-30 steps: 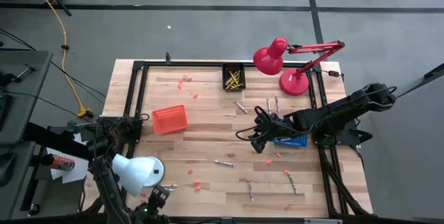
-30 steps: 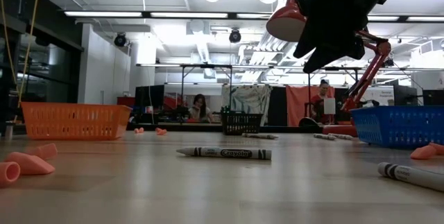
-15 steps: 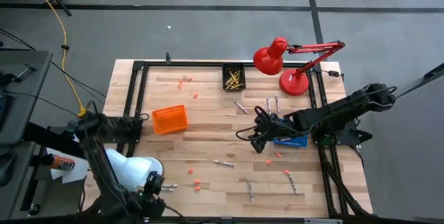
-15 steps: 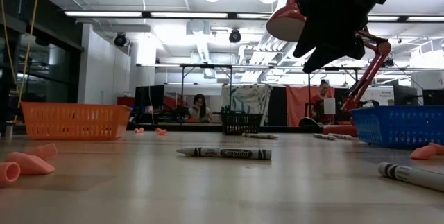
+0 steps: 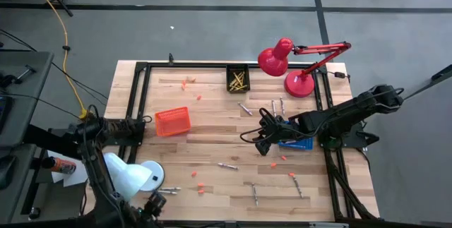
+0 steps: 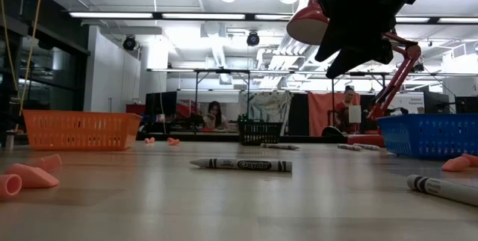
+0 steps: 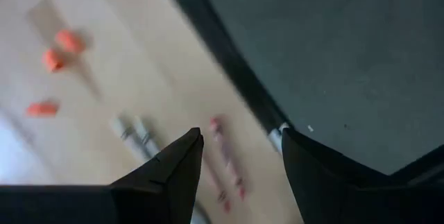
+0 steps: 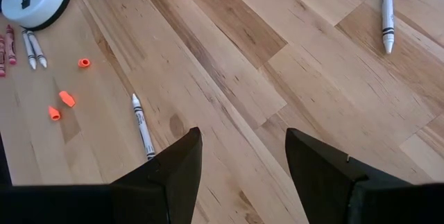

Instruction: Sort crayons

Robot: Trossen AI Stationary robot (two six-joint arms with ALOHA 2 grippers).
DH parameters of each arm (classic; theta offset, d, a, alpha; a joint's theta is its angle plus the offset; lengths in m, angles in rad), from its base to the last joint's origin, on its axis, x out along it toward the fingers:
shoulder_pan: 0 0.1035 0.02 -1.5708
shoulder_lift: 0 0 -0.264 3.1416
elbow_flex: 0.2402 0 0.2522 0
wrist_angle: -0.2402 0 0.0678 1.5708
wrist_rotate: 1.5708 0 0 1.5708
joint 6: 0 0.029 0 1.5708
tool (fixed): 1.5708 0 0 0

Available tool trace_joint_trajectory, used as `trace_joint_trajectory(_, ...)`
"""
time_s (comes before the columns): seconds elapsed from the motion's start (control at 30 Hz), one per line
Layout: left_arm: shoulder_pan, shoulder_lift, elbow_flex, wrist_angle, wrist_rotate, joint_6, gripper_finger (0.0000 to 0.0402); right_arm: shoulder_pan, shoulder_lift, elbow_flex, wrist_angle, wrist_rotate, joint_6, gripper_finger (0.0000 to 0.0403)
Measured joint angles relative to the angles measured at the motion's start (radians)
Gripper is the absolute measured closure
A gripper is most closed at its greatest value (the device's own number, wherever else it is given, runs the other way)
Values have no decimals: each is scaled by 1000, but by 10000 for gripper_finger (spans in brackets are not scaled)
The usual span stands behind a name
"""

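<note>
Your right gripper hovers with fingers spread, just beside the blue basket; a grey crayon lies ahead of it. Your left gripper, also spread, hangs over red crayons beside the white lamp.

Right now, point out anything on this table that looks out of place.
Crayons and small orange bits lie scattered loose over the wooden table, outside the baskets. The orange basket sits askew to the table edge. Only the black bin holds yellow crayons.
</note>
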Motion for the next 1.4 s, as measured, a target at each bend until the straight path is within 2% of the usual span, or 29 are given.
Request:
trace_joint_trajectory(0.27,13,139,-1,2,37,38,216,0,0,0,0,0,0,203)
trace_joint_trajectory(0.5,16,212,-3,-17,35,-28,216,0,0,0,-1,1,16,203)
trace_joint_trajectory(0.73,16,220,-85,-6,68,-84,216,0,0,0,-1,1,15,203)
trace_joint_trajectory(1.1,29,213,-177,123,140,-88,217,0,0,0,-2,2,15,203)
trace_joint_trajectory(1.27,40,212,-189,133,148,-108,242,0,0,0,-6,4,15,203)
trace_joint_trajectory(1.4,53,213,-190,146,162,-109,293,0,0,0,-6,4,15,203)
